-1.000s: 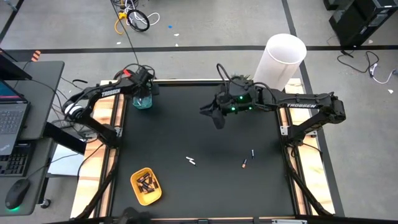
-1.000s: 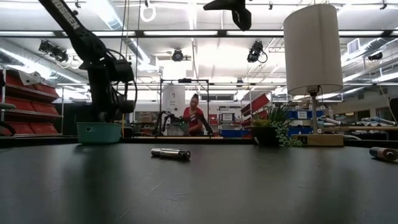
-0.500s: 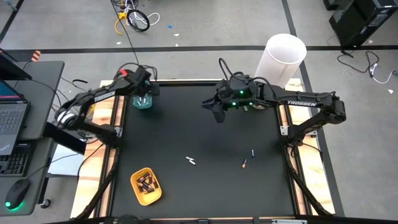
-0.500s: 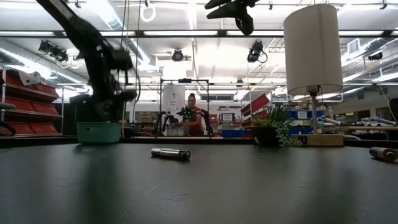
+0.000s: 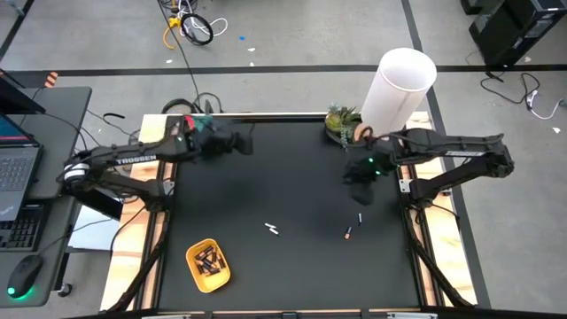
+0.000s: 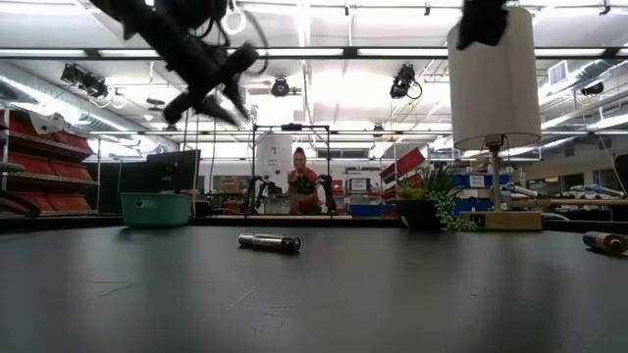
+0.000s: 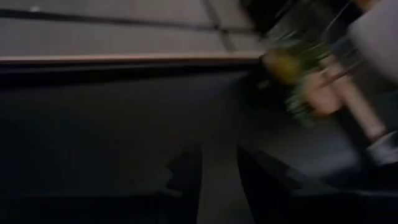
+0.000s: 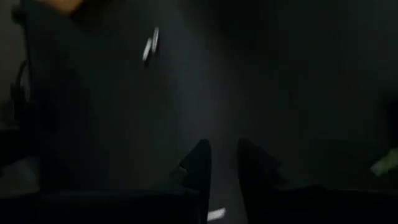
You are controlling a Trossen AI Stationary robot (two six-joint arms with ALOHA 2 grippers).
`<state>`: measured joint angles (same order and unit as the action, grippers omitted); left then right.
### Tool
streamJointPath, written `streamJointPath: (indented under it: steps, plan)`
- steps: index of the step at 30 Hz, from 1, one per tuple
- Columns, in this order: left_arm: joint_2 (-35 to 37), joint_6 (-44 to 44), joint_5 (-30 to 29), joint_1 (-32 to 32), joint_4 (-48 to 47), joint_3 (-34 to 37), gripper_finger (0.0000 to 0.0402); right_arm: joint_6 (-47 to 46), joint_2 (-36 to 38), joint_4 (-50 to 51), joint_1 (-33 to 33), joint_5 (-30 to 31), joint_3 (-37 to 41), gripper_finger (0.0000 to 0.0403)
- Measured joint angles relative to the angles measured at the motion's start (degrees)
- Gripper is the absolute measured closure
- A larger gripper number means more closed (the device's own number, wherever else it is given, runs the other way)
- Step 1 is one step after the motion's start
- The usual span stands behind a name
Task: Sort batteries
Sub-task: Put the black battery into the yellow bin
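On both arms I read the white word TROSSEN; the left pincer [image 5: 237, 142] hangs over the table's far left part and the right pincer [image 5: 358, 190] over its right side, each with a narrow gap between its fingers and nothing in it. On the black table [image 5: 266, 177] I count four loose batteries: two pale ones [image 5: 272, 229] touching near the middle, two dark ones [image 5: 354, 225] near the right pincer, with more in the yellow tray [image 5: 207, 265]. One teal tray [image 6: 155, 208], one white lamp [image 5: 396, 86] and one plant [image 5: 341, 120] line the far edge, a person stands among shelves beyond, and the floor is grey.

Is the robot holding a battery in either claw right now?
No. The left gripper and the right gripper each show a bare gap between the fingers.
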<state>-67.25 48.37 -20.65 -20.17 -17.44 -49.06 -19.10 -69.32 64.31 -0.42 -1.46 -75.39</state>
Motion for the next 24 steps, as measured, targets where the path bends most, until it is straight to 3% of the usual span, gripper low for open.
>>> streamJointPath:
  steps: [6, 10, 14, 17, 24]
  plan:
    - [-4.5, 6.1, -8.3, 10.5, 14.2, 0.0, 0.0297, -10.5, 6.9, -2.7, 3.6, -3.5, 13.6, 0.0333]
    - [-7.7, 9.4, -9.2, 15.3, 18.6, 0.0, 0.0298, -22.4, 11.8, -8.1, 8.2, -8.5, 23.6, 0.0323]
    - [-9.5, 9.8, -9.2, 20.3, 20.1, 0.0, 0.0298, -31.8, 14.2, -12.3, 15.3, -5.6, 28.2, 0.0308]
    - [-9.6, 9.5, -8.4, 23.8, 18.5, 0.0, 0.0298, -38.1, 13.2, -13.1, 18.2, -2.7, 29.8, 0.0301]
    - [-9.6, 11.5, -8.7, 32.9, 15.3, 0.0, 0.0298, -54.2, 5.4, -21.6, 23.5, -2.7, 30.9, 0.0299]
